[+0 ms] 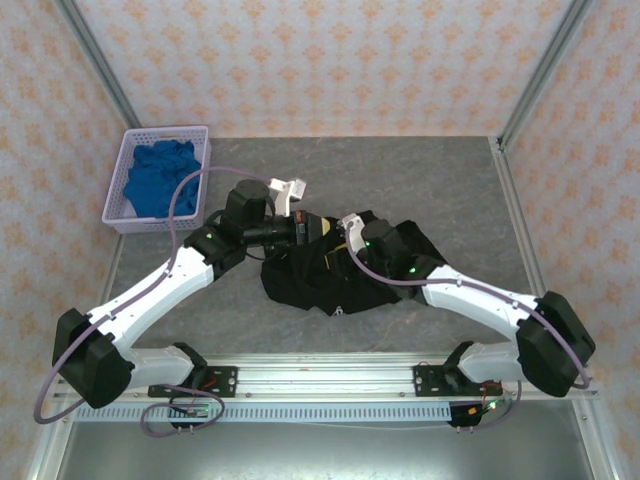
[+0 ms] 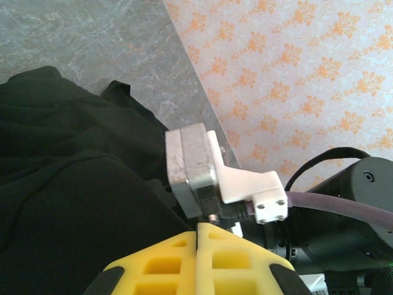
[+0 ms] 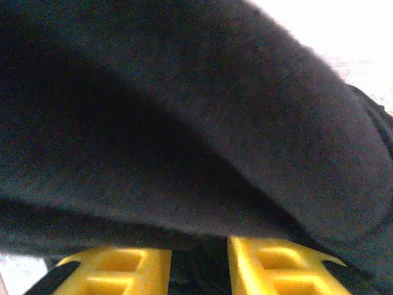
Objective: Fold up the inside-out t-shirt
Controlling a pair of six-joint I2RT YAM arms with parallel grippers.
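At the far left of the bench (image 1: 420, 170) stands a lavender basket (image 1: 117, 185) with a bright blue cloth (image 1: 160, 180) bunched inside it, well apart from the work in the middle. The left arm (image 1: 150, 290) reaches from the near left corner towards the centre. The left gripper (image 1: 300, 228) sits at the upper left edge of the dark heap, and from its wrist view the yellow fingers (image 2: 163, 267) are pressed flat together with only a thin seam between them and no cloth seen in that seam.

The inside-out t-shirt (image 1: 320, 280) lies crumpled in the middle of the bench, a black mound between the two arms, wider on its right side. In the left wrist view it fills the left half as soft dark folds, with grey marbled bench top beyond it.

Just right of the left gripper, almost touching it, is the right gripper (image 1: 338, 230). Its grey and white camera mount (image 2: 193, 166) shows close above the left fingers. From the right wrist the yellow fingers (image 3: 276, 270) stand a narrow gap apart, black cloth fills that gap, and a thick fold of the shirt hangs over them: the gripper is closing on the shirt. The right arm (image 1: 480, 300) runs back to the near right corner.
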